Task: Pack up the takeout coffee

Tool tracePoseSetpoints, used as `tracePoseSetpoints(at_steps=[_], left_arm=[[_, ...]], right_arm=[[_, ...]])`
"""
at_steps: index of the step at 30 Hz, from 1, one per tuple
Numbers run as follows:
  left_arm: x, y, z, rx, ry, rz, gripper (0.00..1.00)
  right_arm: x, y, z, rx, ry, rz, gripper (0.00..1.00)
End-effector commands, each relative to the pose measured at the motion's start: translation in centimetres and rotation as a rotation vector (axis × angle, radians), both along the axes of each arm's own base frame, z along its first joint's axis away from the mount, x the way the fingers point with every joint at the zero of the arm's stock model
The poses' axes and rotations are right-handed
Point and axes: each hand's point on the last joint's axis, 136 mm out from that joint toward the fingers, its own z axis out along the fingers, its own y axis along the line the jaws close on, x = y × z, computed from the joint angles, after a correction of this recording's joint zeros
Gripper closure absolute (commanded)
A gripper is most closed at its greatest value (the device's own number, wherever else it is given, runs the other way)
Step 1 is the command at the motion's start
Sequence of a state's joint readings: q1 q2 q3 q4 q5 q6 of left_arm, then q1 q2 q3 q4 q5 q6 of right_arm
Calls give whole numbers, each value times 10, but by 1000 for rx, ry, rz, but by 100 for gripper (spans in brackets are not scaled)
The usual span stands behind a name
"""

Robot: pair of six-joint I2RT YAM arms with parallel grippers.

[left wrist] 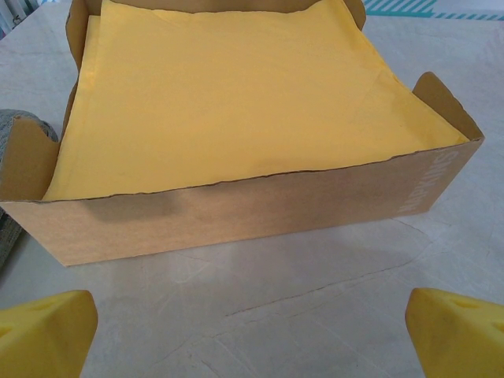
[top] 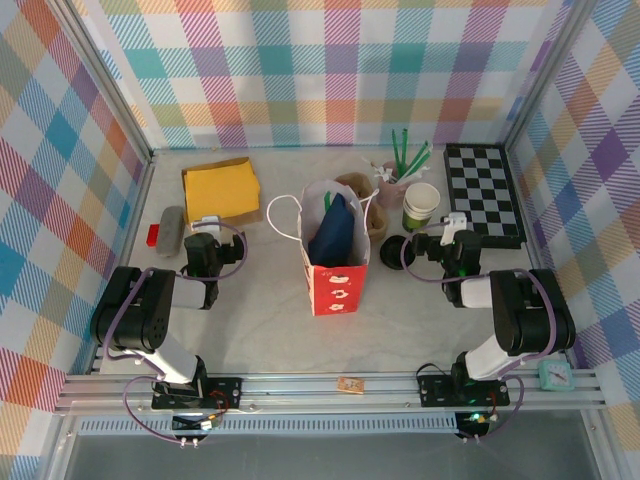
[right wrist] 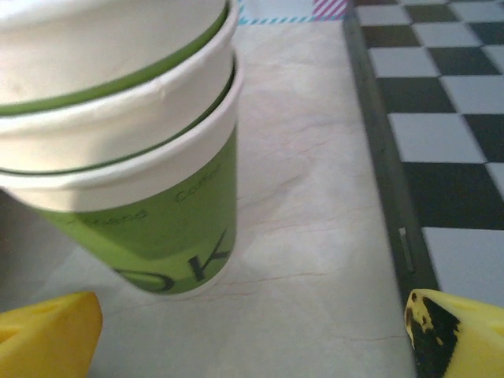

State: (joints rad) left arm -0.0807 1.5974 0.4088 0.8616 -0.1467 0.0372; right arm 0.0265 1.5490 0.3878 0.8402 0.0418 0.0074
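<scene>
The takeout coffee is in view: a lidless green-and-cream paper cup (top: pixel 421 205) stands right of the red paper bag (top: pixel 336 275). In the right wrist view it reads as three nested cups (right wrist: pixel 142 157), close ahead and left of my right gripper (right wrist: pixel 252 342). That gripper (top: pixel 453 226) is open over bare table, its yellow fingertips (right wrist: pixel 47 335) wide apart. A loose black lid (top: pixel 392 250) lies between bag and right arm. My left gripper (top: pixel 206 228) is open and holds nothing, facing a cardboard tray (left wrist: pixel 236 216).
The cardboard tray (top: pixel 220 190) holds yellow sheets (left wrist: pixel 236 102). The bag stands open with a blue item (top: pixel 333 232) inside. A chessboard (top: pixel 483 192) lies back right, its edge (right wrist: pixel 386 157) beside the cups. A holder of green sticks (top: pixel 398 178) stands behind the cup. A grey object (top: pixel 172 230) lies left.
</scene>
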Motion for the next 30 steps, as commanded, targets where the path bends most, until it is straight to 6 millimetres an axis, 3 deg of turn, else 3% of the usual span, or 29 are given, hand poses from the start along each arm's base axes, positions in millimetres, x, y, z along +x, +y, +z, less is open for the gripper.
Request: tracePoseSetpoints(at_steps=[1, 30], left_arm=[[1, 7, 7, -16, -21, 41, 0], [-1, 9, 9, -8, -34, 69, 0]], right_arm=[[5, 8, 12, 40, -20, 80, 1], [5, 8, 12, 50, -21, 93, 1]])
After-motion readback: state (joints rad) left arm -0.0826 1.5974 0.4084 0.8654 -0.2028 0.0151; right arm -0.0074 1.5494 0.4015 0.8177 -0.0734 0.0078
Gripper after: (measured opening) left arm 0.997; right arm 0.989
